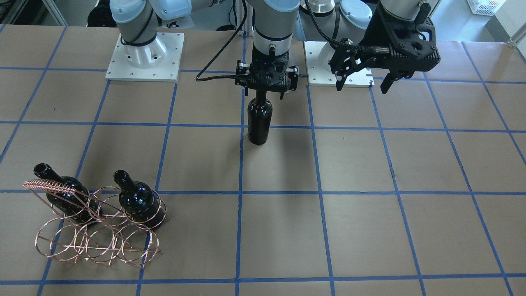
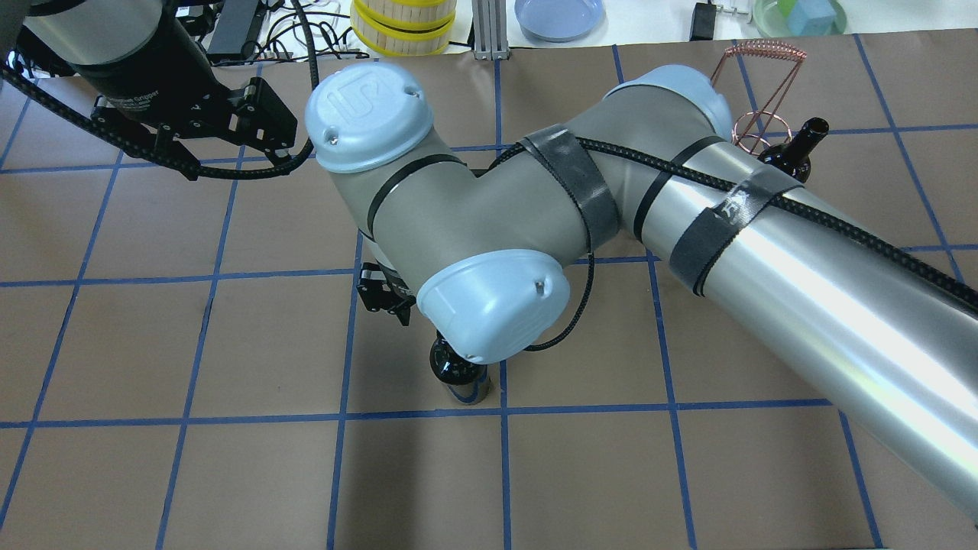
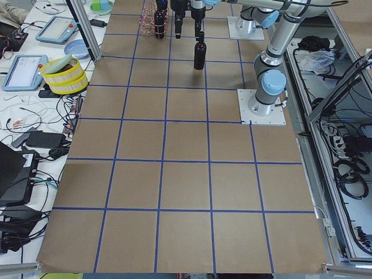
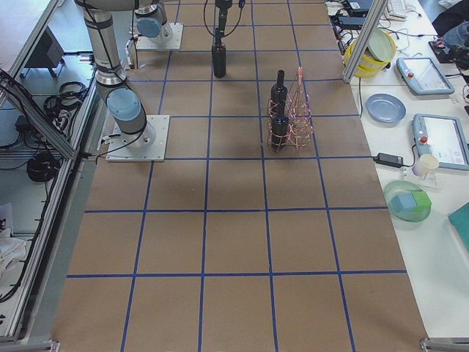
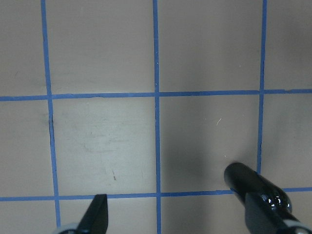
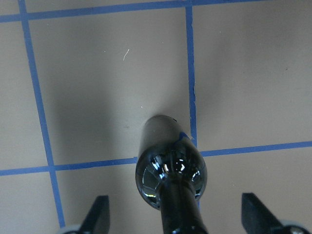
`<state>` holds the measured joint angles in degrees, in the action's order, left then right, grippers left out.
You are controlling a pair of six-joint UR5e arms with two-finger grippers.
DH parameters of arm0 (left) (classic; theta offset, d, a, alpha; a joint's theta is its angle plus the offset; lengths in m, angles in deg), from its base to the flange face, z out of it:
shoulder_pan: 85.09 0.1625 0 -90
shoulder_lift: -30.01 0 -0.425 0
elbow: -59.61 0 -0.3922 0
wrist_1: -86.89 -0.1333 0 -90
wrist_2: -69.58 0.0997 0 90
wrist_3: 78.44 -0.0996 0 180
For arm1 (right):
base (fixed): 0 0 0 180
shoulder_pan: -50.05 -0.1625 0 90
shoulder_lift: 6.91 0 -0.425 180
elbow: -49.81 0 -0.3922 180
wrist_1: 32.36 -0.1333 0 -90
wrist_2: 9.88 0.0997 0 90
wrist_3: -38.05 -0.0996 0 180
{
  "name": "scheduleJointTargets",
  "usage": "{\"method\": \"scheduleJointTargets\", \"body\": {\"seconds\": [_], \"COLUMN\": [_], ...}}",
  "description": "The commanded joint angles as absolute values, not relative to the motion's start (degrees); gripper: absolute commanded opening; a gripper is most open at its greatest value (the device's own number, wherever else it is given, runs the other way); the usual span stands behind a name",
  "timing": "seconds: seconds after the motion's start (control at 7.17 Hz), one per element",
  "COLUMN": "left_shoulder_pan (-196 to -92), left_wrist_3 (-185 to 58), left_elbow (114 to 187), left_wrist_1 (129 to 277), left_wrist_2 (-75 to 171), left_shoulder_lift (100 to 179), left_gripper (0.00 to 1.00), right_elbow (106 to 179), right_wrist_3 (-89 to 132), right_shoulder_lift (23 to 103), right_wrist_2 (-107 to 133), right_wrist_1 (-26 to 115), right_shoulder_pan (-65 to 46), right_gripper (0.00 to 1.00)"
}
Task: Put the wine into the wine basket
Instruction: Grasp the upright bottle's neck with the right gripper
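A near-black wine bottle [image 1: 259, 121] stands upright on the brown table near the middle. My right gripper [image 1: 265, 95] is open, with its fingers on either side of the bottle's neck and wide apart from it in the right wrist view [image 6: 178, 214]. My left gripper [image 1: 363, 84] is open and empty, in the air to the bottle's side. The same bottle [image 5: 256, 192] shows at the lower right of the left wrist view. The copper wire wine basket [image 1: 96, 240] stands far off, with two alike bottles [image 1: 61, 195] [image 1: 137, 201] leaning in its back rings.
The arms' base plates [image 1: 144, 57] sit at the robot's edge of the table. Beyond the far edge are a yellow-rimmed stack [image 2: 401, 27], a blue plate [image 2: 558, 15] and a green dish [image 2: 798, 15]. My right arm's elbow [image 2: 489, 221] hides much of the overhead view.
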<state>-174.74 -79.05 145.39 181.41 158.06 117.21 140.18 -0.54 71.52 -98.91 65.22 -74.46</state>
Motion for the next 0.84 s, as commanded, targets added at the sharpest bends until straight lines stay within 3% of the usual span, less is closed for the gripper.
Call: {"method": "scheduleJointTargets", "body": {"seconds": [0.0, 0.14, 0.28, 0.56, 0.7], "left_shoulder_pan": [-174.82, -174.82, -174.74, -174.74, -174.74], "left_wrist_3": [-79.05, -79.05, -79.05, -79.05, -79.05], "left_elbow": [145.4, 145.4, 145.4, 145.48, 145.48], "left_wrist_1": [181.46, 181.46, 181.55, 181.55, 181.55], "left_wrist_2": [158.08, 158.08, 158.08, 158.08, 157.99], "left_shoulder_lift": [117.2, 117.2, 117.2, 117.2, 117.2], "left_gripper": [1.0, 1.0, 1.0, 1.0, 1.0], "right_elbow": [141.48, 141.57, 141.66, 141.66, 141.66], "right_wrist_3": [-0.62, -0.53, -0.44, -1.57, -2.8], "right_shoulder_lift": [71.84, 71.84, 71.84, 71.84, 71.84], "right_wrist_2": [-98.48, -98.21, -98.12, -97.94, -97.86], "right_wrist_1": [64.94, 65.02, 64.85, 64.67, 64.85], "right_shoulder_pan": [-74.49, -74.49, -74.49, -74.49, -74.49], "right_gripper": [0.96, 0.95, 0.82, 0.35, 0.19]}}
